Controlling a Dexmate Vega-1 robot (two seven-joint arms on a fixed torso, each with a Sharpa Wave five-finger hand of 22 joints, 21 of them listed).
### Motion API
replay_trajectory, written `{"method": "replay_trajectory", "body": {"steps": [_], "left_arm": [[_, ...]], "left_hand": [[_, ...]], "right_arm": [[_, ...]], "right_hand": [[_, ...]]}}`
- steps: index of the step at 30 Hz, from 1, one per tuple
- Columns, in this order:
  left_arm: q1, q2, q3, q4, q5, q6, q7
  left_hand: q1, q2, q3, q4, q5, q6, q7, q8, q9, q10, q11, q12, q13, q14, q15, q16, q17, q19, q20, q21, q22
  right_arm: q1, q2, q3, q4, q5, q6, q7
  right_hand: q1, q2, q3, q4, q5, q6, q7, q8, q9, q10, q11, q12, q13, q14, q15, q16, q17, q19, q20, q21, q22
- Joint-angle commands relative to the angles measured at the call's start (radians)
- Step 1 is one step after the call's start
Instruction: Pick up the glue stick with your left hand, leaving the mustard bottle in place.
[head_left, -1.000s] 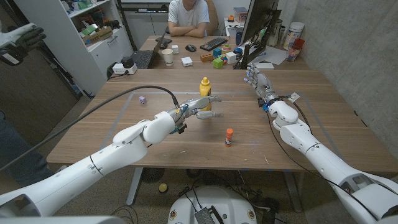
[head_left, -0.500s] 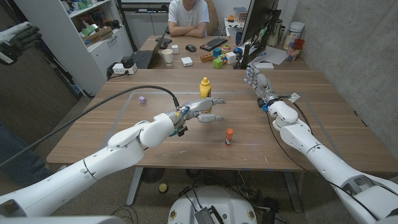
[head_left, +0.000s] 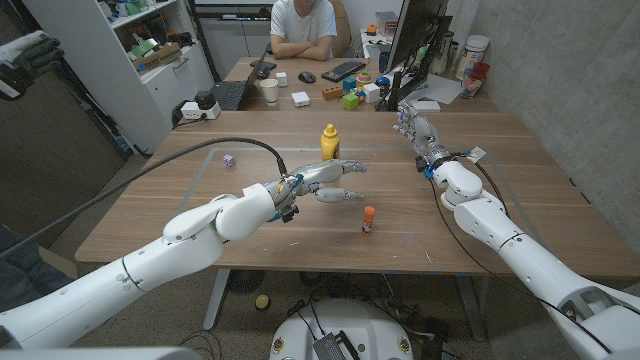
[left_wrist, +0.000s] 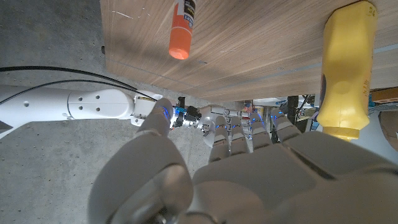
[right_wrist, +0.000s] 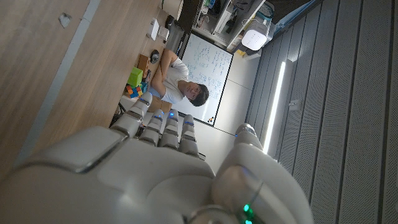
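Observation:
The glue stick (head_left: 368, 220) stands upright on the table (head_left: 480, 200), white with an orange cap (left_wrist: 180, 37). The yellow mustard bottle (head_left: 329, 141) stands farther back, also seen close by as the bottle (left_wrist: 345, 68). My left hand (head_left: 333, 180) hovers between the two, fingers spread and holding nothing, a short way to the left of the glue stick and in front of the bottle. My right hand (head_left: 415, 127) stays at the table's far right, fingers apart, empty.
A small purple object (head_left: 229, 160) lies at the table's back left. A second desk behind carries a keyboard (head_left: 343, 70), a cup (head_left: 270, 91), coloured blocks and a monitor (head_left: 415, 35). A person (head_left: 303, 28) sits behind it with folded arms.
My left hand has moved forward and to the right, away from the mustard bottle and closer to the glue stick. The right arm has not moved.

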Motion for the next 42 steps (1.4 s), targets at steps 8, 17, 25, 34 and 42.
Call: {"method": "replay_trajectory", "body": {"steps": [8, 17, 25, 34, 42], "left_arm": [[0.043, -0.023, 0.009, -0.072, 0.070, 0.085, -0.031], [0.025, -0.040, 0.032, -0.078, 0.096, 0.114, -0.060], [-0.025, -0.056, 0.081, -0.082, 0.155, 0.142, -0.139], [-0.055, -0.069, 0.113, -0.075, 0.214, 0.154, -0.193], [-0.065, -0.077, 0.116, -0.071, 0.231, 0.156, -0.219]], "left_hand": [[0.014, 0.004, -0.001, 0.008, 0.005, 0.000, -0.010, -0.004, 0.003, 0.004, -0.001, 0.009, 0.002, 0.012, 0.024, 0.005, 0.002, 0.012, 0.003, 0.010, 0.005], [0.018, 0.002, -0.006, 0.008, 0.005, -0.010, -0.023, -0.008, 0.003, -0.002, 0.006, 0.008, 0.003, 0.017, 0.040, 0.005, 0.001, 0.041, 0.004, 0.021, 0.009], [0.023, 0.002, -0.009, 0.008, 0.005, -0.018, -0.027, -0.011, 0.003, -0.007, 0.008, 0.007, 0.004, 0.018, 0.036, 0.004, 0.001, 0.066, 0.005, 0.029, 0.011], [0.027, 0.001, -0.011, 0.008, 0.005, -0.021, -0.028, -0.012, 0.004, -0.008, 0.008, 0.007, 0.004, 0.020, 0.037, 0.004, 0.001, 0.083, 0.006, 0.035, 0.012], [0.031, 0.000, -0.013, 0.008, 0.005, -0.021, -0.026, -0.011, 0.004, -0.005, 0.009, 0.008, 0.005, 0.025, 0.036, 0.005, 0.001, 0.097, 0.006, 0.038, 0.013]], "right_arm": [[0.016, -0.017, -0.003, -0.013, 0.023, -0.027, 0.056], [0.016, -0.019, 0.002, 0.000, 0.039, -0.008, 0.086], [0.027, -0.016, 0.004, 0.022, 0.043, 0.007, 0.105], [0.029, -0.012, 0.004, 0.028, 0.046, 0.017, 0.113], [0.031, -0.009, 0.003, 0.027, 0.043, 0.025, 0.113]], "right_hand": [[-0.009, 0.000, -0.005, -0.001, 0.003, 0.011, -0.004, 0.003, 0.003, 0.012, 0.001, 0.009, 0.005, 0.011, 0.004, 0.008, 0.004, 0.003, 0.007, 0.010, 0.004], [-0.010, -0.001, -0.005, -0.002, 0.004, 0.012, -0.005, 0.003, 0.003, 0.014, 0.001, 0.009, 0.005, 0.013, 0.002, 0.009, 0.004, 0.006, 0.012, 0.011, 0.004], [-0.011, -0.001, -0.006, -0.002, 0.005, 0.013, -0.006, 0.003, 0.003, 0.014, 0.001, 0.009, 0.005, 0.014, 0.002, 0.009, 0.004, 0.007, 0.019, 0.010, 0.004], [-0.012, -0.001, -0.006, -0.003, 0.005, 0.015, -0.005, 0.004, 0.003, 0.014, -0.001, 0.008, 0.006, 0.017, 0.002, 0.010, 0.004, 0.010, 0.021, 0.011, 0.004], [-0.013, -0.002, -0.006, -0.003, 0.005, 0.017, -0.005, 0.004, 0.003, 0.015, -0.001, 0.008, 0.006, 0.019, 0.003, 0.010, 0.004, 0.012, 0.021, 0.011, 0.004]]}}
